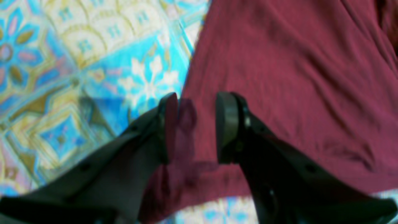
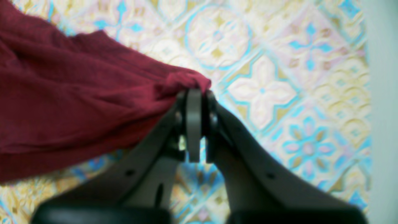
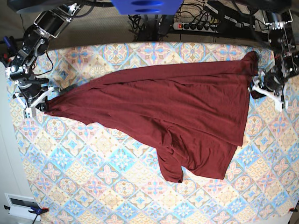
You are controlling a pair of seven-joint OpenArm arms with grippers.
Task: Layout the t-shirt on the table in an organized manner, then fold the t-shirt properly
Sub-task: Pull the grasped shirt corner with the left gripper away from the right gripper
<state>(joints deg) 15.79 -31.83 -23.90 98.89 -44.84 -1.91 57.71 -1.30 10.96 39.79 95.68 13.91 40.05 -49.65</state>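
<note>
1. Left pincer (image 1: pixel 196 127): two black, wedge-shaped fingers (image 1: pixel 228 127) ending in flat, rounded pads — small round screw holes dot the sides.
2. Right pincer (image 2: pixel 195 124): the same dark build, with a grey pad face between black plates.
3. Both arms: black jointed segments with white brackets near the wrists — thin black cables trail behind.

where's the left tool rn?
In the base view, the left tool is at the table's right edge, beside the t-shirt's upper right corner. In the left wrist view, it's open over the shirt's edge.
</note>
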